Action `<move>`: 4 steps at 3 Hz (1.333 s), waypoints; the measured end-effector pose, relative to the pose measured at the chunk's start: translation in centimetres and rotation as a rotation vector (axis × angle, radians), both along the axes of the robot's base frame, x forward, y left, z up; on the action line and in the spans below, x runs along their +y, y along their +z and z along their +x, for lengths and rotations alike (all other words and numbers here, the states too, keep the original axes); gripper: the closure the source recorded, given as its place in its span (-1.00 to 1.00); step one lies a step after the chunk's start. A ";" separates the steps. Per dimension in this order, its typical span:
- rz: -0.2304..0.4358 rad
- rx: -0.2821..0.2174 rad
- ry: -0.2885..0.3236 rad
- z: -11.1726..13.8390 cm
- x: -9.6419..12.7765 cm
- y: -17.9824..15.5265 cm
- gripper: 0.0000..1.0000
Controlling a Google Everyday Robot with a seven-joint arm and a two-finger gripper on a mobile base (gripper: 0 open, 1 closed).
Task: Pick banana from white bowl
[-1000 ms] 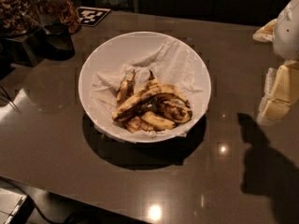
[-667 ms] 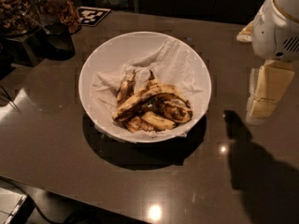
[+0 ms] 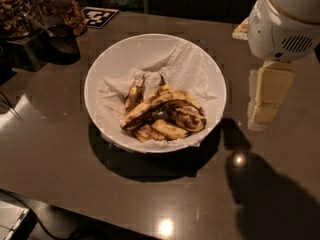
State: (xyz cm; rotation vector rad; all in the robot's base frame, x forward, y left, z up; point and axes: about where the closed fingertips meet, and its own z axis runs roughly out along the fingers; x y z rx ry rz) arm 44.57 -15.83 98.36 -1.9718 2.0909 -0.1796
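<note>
Hanging over the smooth, glossy grey-brown table (image 3: 55,159), the gripper (image 3: 264,115) is a blocky cream-coloured piece under a rounded white housing with a small vent grille; whether it is open or closed I cannot tell, and it holds nothing. Near it, on its left side in the view, stands the white bowl (image 3: 116,59), wide, round and shallow with smooth sloping walls, and it is lined with crumpled white paper (image 3: 186,66). The banana (image 3: 149,109) lies inside this bowl, left of the gripper and at about the same height in the view, not touched by it. It is long and curved, dull yellow with heavy brown-black blotches, and it rests across shorter, flatter banana pieces (image 3: 170,129) that are also spotted brown. Below the gripper a dark shadow (image 3: 272,199) spreads on the table. Far to the left and above stands a glass jar (image 3: 60,9) with brownish contents. Compared with a second ago, the gripper has come in from the right edge and is now closer to the bowl, while the bowl and the fruit have not moved.
</note>
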 end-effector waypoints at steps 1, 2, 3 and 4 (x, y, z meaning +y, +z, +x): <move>-0.033 -0.024 0.124 -0.1 3.9 1.1 -1.00; -0.065 -0.025 0.226 -0.3 7.2 1.2 -1.00; -0.058 -0.052 0.229 -0.3 7.6 1.9 -1.00; -0.049 -0.047 0.301 0.4 10.1 1.2 -1.00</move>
